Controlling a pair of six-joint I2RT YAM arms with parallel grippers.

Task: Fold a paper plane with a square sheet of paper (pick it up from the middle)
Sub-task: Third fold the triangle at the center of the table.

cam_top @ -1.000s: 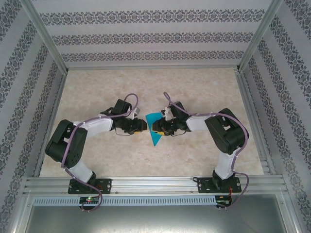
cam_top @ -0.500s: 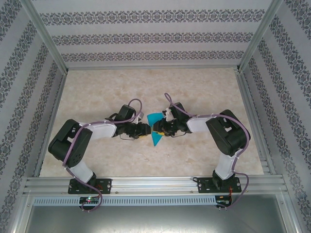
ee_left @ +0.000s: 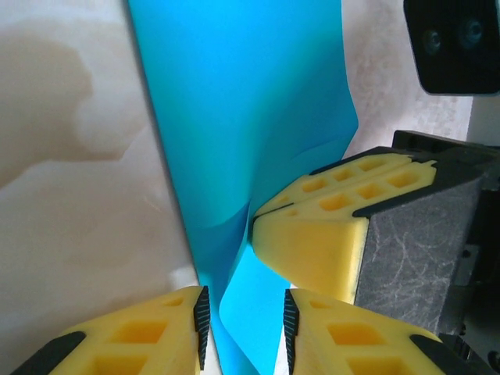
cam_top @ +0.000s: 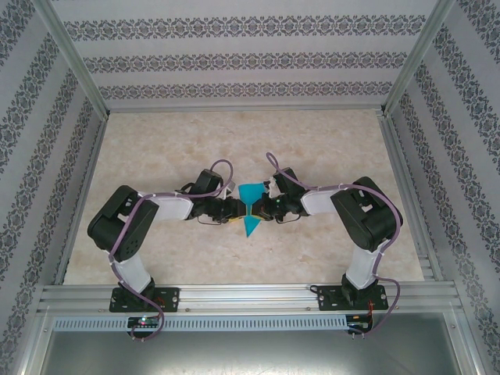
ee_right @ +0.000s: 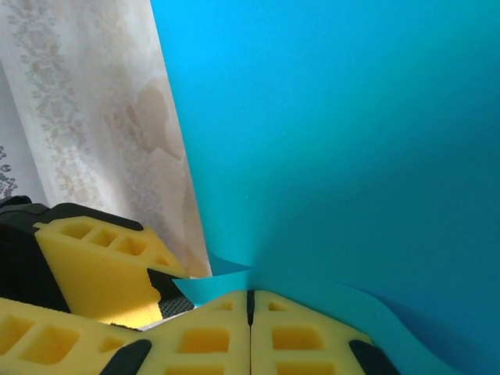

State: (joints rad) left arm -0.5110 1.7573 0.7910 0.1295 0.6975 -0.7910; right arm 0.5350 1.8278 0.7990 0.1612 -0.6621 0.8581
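Note:
The teal-blue square sheet of paper (cam_top: 251,193) is held off the table at its middle, pinched into a bow-tie shape with one flap toward the back and one toward the front. My right gripper (cam_top: 262,208) comes in from the right and is shut on the sheet's middle; its closed yellow tips (ee_right: 250,295) clamp a fold of the paper (ee_right: 336,141). My left gripper (cam_top: 238,209) faces it from the left. Its jaws (ee_left: 244,303) stand open with a curled fold of the paper (ee_left: 234,117) between them. The right gripper's fingers (ee_left: 328,226) sit just beyond the left ones.
The beige marbled tabletop (cam_top: 180,148) lies under both arms. Aluminium rails (cam_top: 242,295) border the near edge and sides, and patterned walls stand around the table. The two grippers' tips are almost touching over the table's middle.
My left gripper has moved right until its jaws straddle the paper and has narrowed. My right gripper has shut on the sheet, which has gathered from a slanted flap into a bow-tie.

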